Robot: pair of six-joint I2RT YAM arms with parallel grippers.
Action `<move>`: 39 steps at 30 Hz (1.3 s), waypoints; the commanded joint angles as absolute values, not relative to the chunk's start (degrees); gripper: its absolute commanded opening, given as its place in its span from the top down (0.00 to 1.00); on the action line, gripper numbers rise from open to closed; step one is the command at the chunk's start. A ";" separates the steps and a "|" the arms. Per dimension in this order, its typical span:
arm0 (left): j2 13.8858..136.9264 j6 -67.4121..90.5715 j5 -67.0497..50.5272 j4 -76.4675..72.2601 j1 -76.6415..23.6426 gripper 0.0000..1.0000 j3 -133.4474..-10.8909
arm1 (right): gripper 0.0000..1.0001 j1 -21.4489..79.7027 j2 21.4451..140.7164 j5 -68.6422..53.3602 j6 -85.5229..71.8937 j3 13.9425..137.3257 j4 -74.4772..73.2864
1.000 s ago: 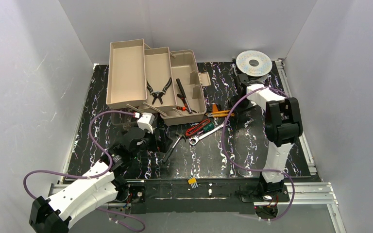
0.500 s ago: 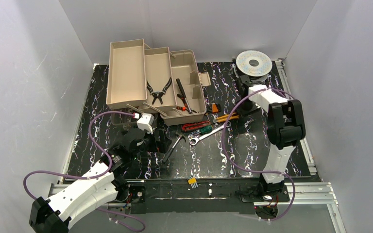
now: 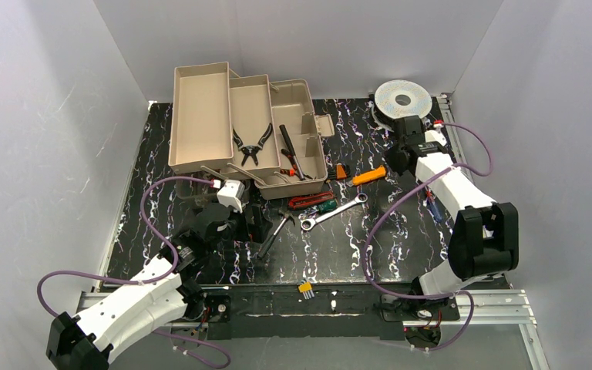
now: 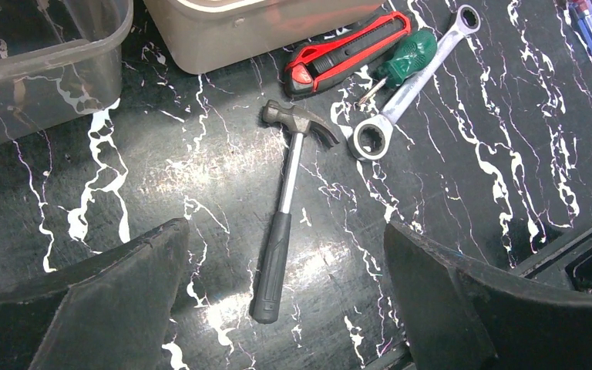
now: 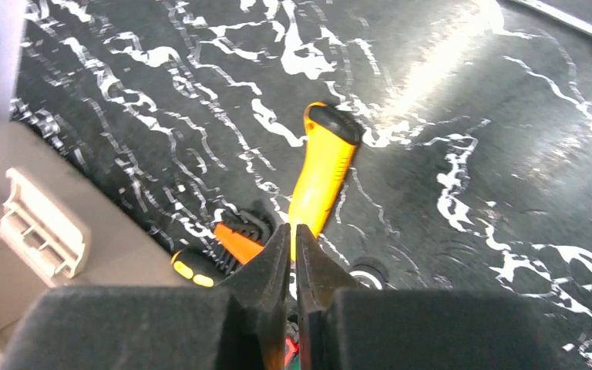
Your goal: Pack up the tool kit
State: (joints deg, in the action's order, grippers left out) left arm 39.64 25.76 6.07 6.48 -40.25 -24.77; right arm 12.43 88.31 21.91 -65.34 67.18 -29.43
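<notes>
The tan toolbox (image 3: 297, 154) stands open at the back left, its fold-out trays (image 3: 200, 116) spread and pliers (image 3: 251, 144) in one tray. My right gripper (image 5: 293, 231) (image 3: 395, 159) is nearly shut and empty, above the yellow knife (image 5: 322, 173) (image 3: 370, 175), just right of the box. The hammer (image 4: 285, 200) (image 3: 275, 233) lies on the black mat with its handle pointing between my left gripper's fingers. That left gripper (image 4: 285, 308) hangs wide open above it, touching nothing. A wrench (image 4: 408, 85), a red-and-black utility knife (image 4: 347, 50) and a green screwdriver (image 4: 405, 58) lie beside the hammer head.
A silver wire spool (image 3: 402, 99) sits at the back right. An orange-and-black tool (image 5: 227, 243) lies by the box latch (image 5: 42, 223). A blue-handled item (image 4: 590, 27) lies at the right. The smoky lid (image 4: 38, 77) is left of the hammer. A small yellow part (image 3: 306, 288) rests at the near edge.
My right arm swung right and back while its jaws closed, and the yellow knife shifted right and turned. The left arm stayed still.
</notes>
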 commanded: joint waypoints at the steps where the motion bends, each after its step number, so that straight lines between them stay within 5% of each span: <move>1: 39.85 25.39 7.55 6.97 -40.48 0.02 -25.10 | 0.86 12.33 85.77 16.69 -56.73 65.29 -19.23; 3: 40.03 25.55 7.64 6.86 -40.49 0.02 -25.07 | 0.48 12.35 86.68 16.59 -57.52 66.80 -21.84; 5: 40.29 25.82 7.61 6.52 -40.51 0.02 -24.99 | 0.28 12.11 89.41 17.77 -60.40 70.19 -27.79; 16: 40.70 26.35 7.55 6.02 -40.42 0.02 -24.67 | 0.17 11.95 106.80 18.83 -69.21 84.50 -46.19; 32: 37.30 26.19 9.72 7.95 -40.52 0.02 -23.19 | 0.28 12.04 119.12 22.68 -70.56 92.50 -52.25; 34: 36.57 26.06 10.05 7.70 -40.47 0.02 -22.76 | 0.37 12.11 119.17 22.68 -70.34 92.20 -52.17; 37: 36.30 25.87 10.26 7.77 -40.49 0.02 -22.83 | 0.95 12.08 116.32 23.62 -71.63 89.12 -51.54; 39: 36.03 25.77 10.68 8.54 -40.47 0.02 -23.13 | 0.99 11.98 112.76 25.38 -72.83 86.10 -50.20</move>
